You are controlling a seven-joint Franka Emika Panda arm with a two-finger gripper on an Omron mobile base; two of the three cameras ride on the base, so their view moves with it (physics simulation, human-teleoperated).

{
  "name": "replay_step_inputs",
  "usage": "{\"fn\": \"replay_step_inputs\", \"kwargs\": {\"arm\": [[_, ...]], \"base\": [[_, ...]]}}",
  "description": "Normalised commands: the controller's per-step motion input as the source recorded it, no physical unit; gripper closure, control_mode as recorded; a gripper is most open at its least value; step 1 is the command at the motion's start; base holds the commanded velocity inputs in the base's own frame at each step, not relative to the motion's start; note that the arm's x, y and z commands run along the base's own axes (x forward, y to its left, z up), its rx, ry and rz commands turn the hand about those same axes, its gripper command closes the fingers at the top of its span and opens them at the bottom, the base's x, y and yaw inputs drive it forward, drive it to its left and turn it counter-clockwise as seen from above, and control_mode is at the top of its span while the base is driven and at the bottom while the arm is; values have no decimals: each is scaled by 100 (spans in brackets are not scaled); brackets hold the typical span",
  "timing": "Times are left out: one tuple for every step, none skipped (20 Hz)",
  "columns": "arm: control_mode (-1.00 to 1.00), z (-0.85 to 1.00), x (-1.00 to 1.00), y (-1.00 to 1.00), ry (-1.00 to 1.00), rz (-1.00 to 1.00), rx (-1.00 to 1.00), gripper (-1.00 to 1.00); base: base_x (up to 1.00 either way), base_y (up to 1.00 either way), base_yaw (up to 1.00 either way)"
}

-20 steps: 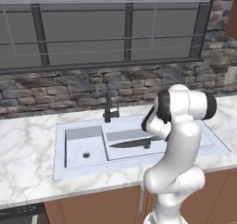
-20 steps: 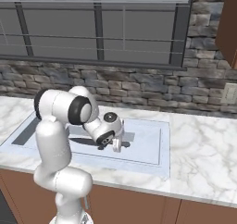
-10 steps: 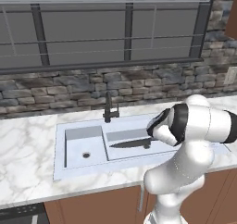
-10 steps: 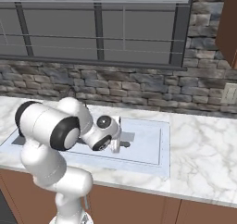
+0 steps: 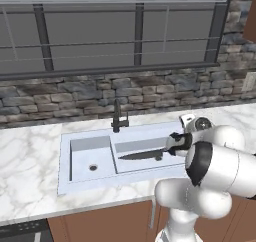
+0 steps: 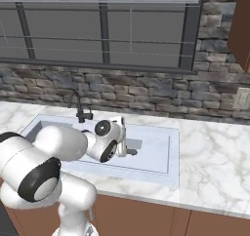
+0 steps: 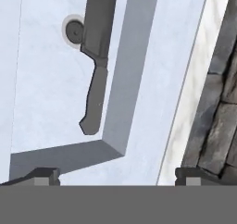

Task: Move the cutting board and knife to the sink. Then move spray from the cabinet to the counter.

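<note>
I have the knife point(image 7: 95, 56) lying flat on the floor of the sink point(image 5: 90, 178), in the basin away from the round drain of the other half. From the hand view its long axis runs up and away from me, handle end nearest, blade reaching past a small drain point(image 7: 73, 31). My gripper point(image 7: 115, 176) is spread wide, holding nothing, and hangs over the basin's near corner and rim. The knife lies ahead and toward my left fingertip point(image 7: 44, 176), well clear of both tips. In the left base view the gripper point(image 5: 175, 143) sits just past the knife's point(image 5: 142, 155) handle end. I judge the knife already delivered; I can't make out the cutting board.
</note>
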Motion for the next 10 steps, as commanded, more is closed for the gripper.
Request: {"fn": "replay_step_inputs", "kwargs": {"arm": [[-100,100,0,0,0,0,0,-100],[-100,100,-7,0,0,0,0,-100],[-100,100,-8,0,0,0,0,-100],[-100,100,-9,0,0,0,0,-100],[-100,100,-1,0,0,0,0,-100],[-100,100,0,0,0,0,0,-100],[-100,100,0,0,0,0,0,-100],[-100,100,0,0,2,0,0,-100],[-100,100,0,0,4,0,0,-100],[-100,100,0,0,4,0,0,-100]], "base": [[0,0,0],[0,0,0],[0,0,0],[0,0,0],[0,0,0],[0,0,0],[0,0,0],[0,0,0],[0,0,0],[0,0,0]]}}
